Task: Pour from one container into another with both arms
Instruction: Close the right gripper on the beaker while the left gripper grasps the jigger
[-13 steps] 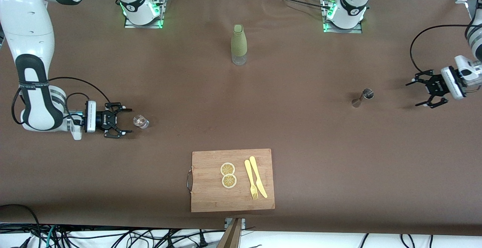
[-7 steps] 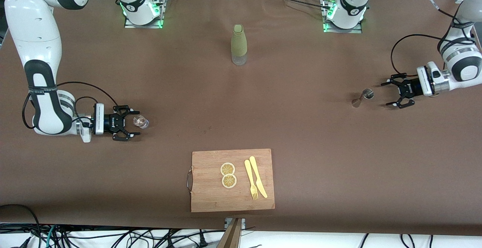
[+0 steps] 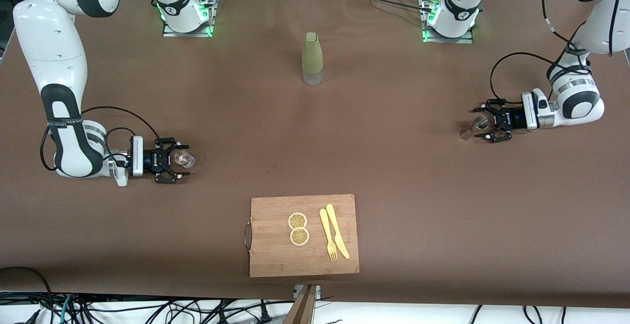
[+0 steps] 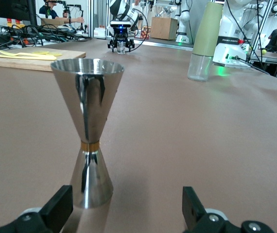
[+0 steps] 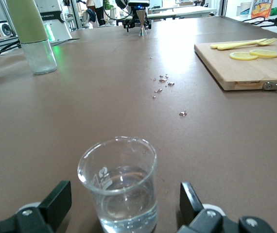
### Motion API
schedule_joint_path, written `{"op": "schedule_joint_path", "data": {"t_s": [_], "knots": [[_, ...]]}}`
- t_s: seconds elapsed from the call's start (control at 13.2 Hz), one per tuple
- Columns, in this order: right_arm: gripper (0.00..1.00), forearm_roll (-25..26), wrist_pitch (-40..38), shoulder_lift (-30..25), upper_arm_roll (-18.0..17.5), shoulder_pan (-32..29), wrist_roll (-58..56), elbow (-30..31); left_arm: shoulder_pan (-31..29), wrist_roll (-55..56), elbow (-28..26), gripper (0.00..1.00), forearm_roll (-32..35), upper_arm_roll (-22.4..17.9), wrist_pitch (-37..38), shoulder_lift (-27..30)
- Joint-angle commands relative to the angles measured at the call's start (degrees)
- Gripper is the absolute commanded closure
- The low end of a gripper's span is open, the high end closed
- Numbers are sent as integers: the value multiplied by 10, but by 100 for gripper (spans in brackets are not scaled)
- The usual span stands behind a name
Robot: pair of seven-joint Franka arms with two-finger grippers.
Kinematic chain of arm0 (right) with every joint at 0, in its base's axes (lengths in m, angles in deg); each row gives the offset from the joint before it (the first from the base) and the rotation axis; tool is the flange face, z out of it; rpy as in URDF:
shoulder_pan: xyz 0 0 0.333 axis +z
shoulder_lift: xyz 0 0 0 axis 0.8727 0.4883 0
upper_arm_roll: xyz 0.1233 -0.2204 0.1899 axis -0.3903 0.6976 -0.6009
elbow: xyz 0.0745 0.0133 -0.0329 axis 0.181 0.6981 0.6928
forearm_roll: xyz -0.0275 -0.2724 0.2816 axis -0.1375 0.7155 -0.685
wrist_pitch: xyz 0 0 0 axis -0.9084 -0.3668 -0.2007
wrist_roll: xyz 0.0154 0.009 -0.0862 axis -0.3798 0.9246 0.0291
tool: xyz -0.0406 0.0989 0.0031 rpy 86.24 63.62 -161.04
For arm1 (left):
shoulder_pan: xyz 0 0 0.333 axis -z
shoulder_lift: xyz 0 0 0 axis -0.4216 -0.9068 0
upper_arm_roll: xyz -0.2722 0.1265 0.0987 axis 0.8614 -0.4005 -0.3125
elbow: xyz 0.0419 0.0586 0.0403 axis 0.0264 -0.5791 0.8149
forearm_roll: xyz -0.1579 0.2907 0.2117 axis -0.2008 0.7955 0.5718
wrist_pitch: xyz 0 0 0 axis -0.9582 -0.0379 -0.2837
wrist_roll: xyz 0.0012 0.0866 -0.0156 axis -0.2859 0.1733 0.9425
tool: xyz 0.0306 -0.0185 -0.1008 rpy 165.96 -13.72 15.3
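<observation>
Here, the right gripper point(image 3: 181, 166) is sitting low at the right arm's end of the brown table point(image 3: 393, 166), its black fingers point(image 5: 51, 204) standing wide apart on either side of a small clear glass tumbler holding some water point(image 3: 185, 158), not clamping it. The left gripper point(image 3: 481, 126) is lying low at the left arm's end, fingers point(image 4: 56, 211) likewise spread wide around a shiny steel hourglass-shaped jigger point(image 3: 473, 127) standing upright, ungripped. A green-sleeved bottle point(image 3: 312, 58) is standing between the bases. A wooden cutting board point(image 3: 275, 260) is carrying two lemon slices point(image 3: 298, 229), a yellow fork point(image 3: 328, 235) and knife point(image 3: 337, 231).
</observation>
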Motion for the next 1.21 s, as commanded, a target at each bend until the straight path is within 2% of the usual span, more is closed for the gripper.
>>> {"op": "schedule_joint_path", "data": {"t_s": [0.0, 0.08, 0.3, 0.53, 0.61, 0.76, 0.83, 1.14], "knots": [[6, -13, -3, 17, -2, 1, -4, -13, 4, -123, 15, 1, -23, -6, 31, -12], [13, -13, -3, 18, -2, 1, -4, -13, 5, -134, 23, 1, -23, -6, 39, -11], [24, -16, -8, 25, -9, 2, -4, -13, 4, -171, 40, 1, -25, -7, 42, -10], [54, -16, -10, 31, -11, 1, -4, -12, 5, -187, 43, 4, -29, -5, 45, -10], [62, -16, -10, 31, -12, 1, 2, -12, 10, -203, 42, 8, -37, 4, 49, -10], [77, -16, -12, 31, -12, 2, 5, -11, 16, -222, 42, 26, -44, 7, 49, -11], [82, -16, -13, 31, -13, 2, 6, -11, 20, -222, 41, 31, -44, 7, 49, -10], [86, -16, -49, 27, -23, 4, 51, -12, 20, -223, 38, 29, -44, 6, 47, -16]]}}
